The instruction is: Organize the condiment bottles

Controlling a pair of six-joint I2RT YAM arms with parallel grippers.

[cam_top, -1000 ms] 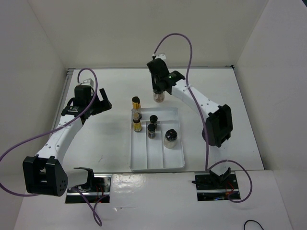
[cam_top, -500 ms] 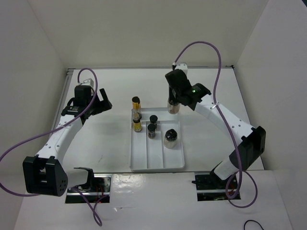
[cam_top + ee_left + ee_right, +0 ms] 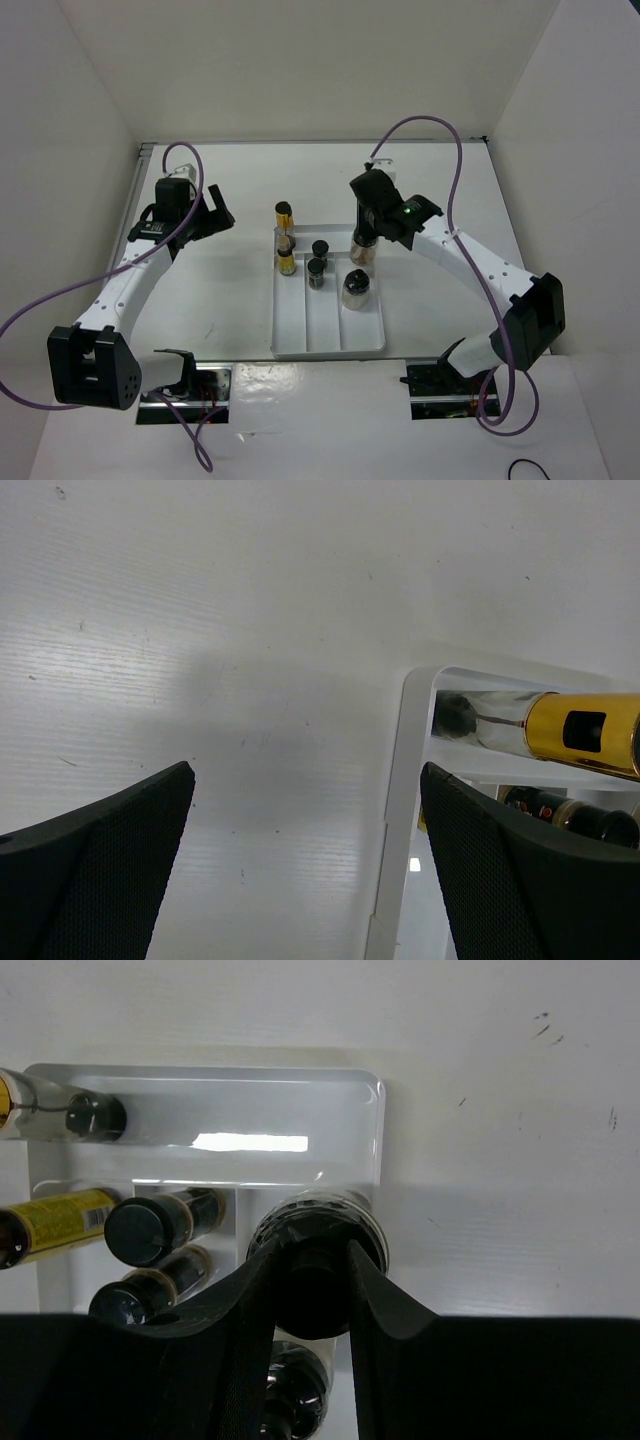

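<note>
R hand | clamps jar (clear, blk cap) | upright at tray

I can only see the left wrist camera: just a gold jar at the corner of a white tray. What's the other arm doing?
Observer: The right hand is pinching a brownish jar by its black cap, at the tray's far right corner.
Operator: Is anything else in that part?
Observer: Yes, a pale jar stands in the same right section, nearer the arms' bases.
Operator: And the middle bit?
Observer: Two dark jars stand there, one behind the other.
</note>
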